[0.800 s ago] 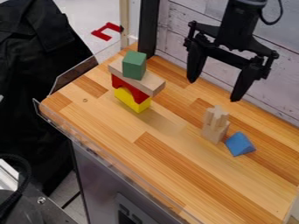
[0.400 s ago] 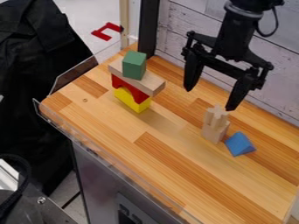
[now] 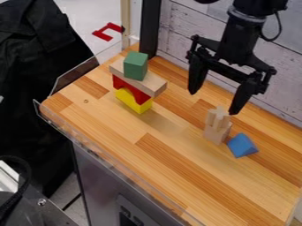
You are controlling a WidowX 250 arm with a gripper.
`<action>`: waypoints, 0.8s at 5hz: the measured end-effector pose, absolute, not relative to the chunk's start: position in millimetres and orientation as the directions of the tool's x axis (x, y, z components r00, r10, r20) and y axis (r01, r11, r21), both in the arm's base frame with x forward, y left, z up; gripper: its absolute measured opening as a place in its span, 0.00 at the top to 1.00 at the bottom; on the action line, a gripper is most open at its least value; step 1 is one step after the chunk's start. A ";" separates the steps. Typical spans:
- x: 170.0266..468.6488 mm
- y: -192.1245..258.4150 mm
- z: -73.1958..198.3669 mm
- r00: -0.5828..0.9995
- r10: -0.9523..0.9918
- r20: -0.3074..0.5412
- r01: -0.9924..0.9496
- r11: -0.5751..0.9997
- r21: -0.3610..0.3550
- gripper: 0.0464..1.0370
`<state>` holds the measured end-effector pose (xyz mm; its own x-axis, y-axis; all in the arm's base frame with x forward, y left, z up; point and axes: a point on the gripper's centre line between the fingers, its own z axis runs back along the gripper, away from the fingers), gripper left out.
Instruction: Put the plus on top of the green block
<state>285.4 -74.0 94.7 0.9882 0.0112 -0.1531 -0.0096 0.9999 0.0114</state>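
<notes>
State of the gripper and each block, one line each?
Gripper: jaws open, empty
Yellow block: on the counter
Red arch: on the yellow block
Plank: flat on the arch
Green block: on the plank, uncovered
Wooden plus: upright, off the green block
Blue prism: beside the plus

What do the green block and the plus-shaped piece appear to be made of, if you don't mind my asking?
The green block looks like wood with smooth, matte green paint, though its opaque colour hides any grain. The plus seems to be bare wood, judging by its pale tan, unpainted-looking surface.
</notes>
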 end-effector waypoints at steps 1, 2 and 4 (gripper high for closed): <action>287.4 -73.7 82.4 0.991 -0.075 -0.113 0.072 0.997 -0.031 0.04; 292.1 -70.7 61.6 0.988 -0.127 -0.093 0.122 0.991 -0.062 0.04; 296.1 -66.5 46.1 0.993 -0.081 -0.082 0.076 0.995 -0.065 0.04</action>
<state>296.1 -66.5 46.1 0.9933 -0.0811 -0.0821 0.0758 0.9950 -0.0654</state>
